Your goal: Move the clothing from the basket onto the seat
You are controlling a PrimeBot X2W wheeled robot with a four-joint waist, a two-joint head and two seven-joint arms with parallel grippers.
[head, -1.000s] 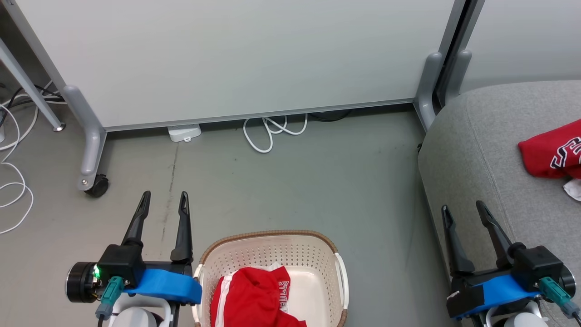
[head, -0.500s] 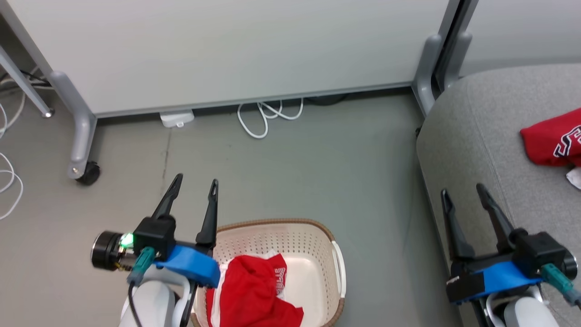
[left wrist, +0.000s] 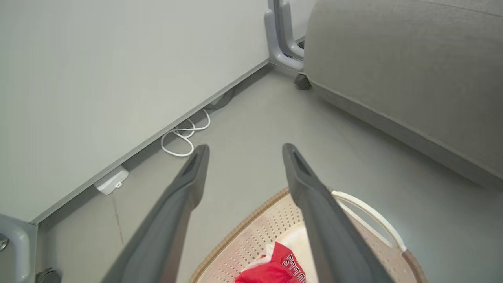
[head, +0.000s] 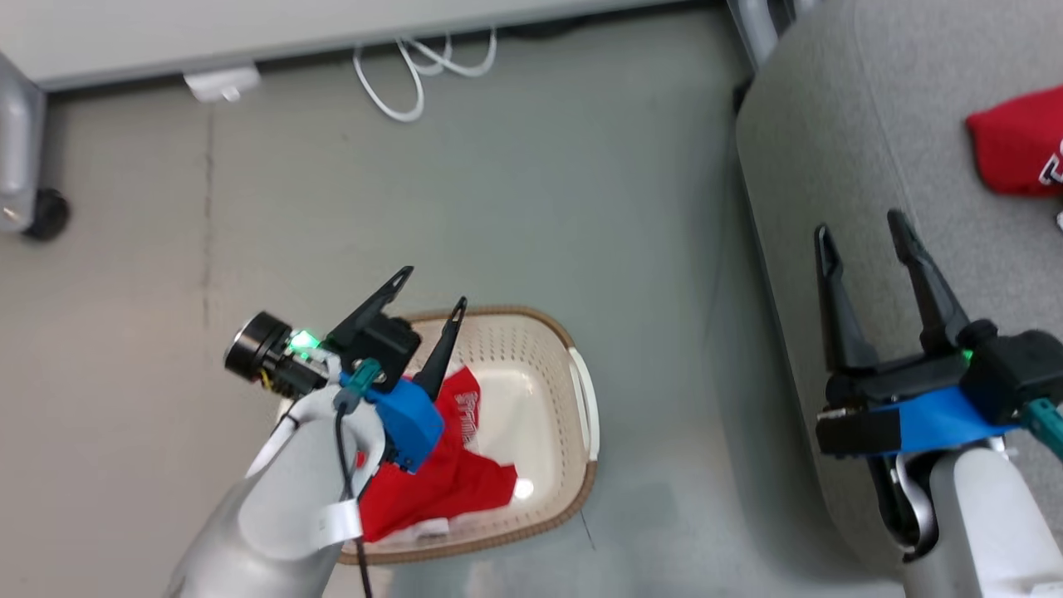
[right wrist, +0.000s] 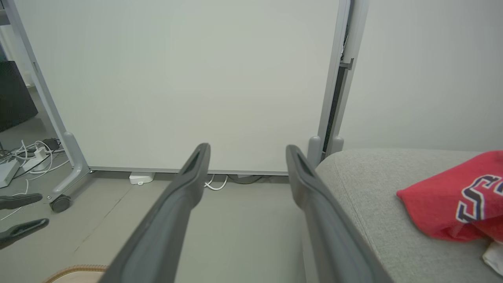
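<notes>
The left gripper and right gripper stand released. The basket with red garment sits at six o'clock, seat at three, cable at twelve.

The cream-white perforated plastic basket has rows of small round holes, a brown braided-look rim and white handles. The soft red garment in the basket has white trim and white lettering outlined in black. The soft red garment on the seat bears dark-and-white outlined letters. The large grey fabric sofa seat is a plain, finely flecked grey. The left end effector and right end effector have black fingers, blue mounts and teal connectors; a green light glows on the left one. The smooth floor is grey-green, and the flat wall panel is off-white with a grey frame.
</notes>
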